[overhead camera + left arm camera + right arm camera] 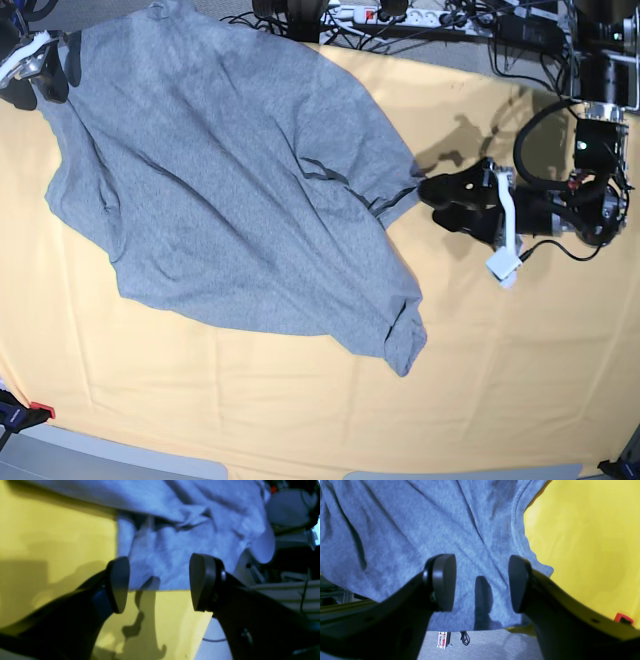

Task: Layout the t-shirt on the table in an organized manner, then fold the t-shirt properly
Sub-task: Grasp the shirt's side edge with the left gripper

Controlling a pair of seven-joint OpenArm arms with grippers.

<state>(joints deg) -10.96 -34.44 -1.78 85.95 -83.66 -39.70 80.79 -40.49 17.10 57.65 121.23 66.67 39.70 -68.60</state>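
I'm in the laying-out step: on the yellow counter (pixel 520 380) the t-shirt (pixel 230 190) sprawls rumpled over the upper left of the base view, lettering hidden. My left tool (pixel 432 200), spread and empty, sits at its bunched right edge; the right tool (pixel 482 582), also spread, hovers over a hem, so next I'd pinch both edges and pull the cloth flat

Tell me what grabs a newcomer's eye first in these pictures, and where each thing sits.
The big grey t-shirt dominates, spread crookedly and wrinkled across the upper left of the yellow table, one end bunched near the middle. The left gripper sits at the shirt's edge on the base view's right, jaws apart with nothing between them. The right gripper waits at the shirt's far corner, top left, jaws also apart.
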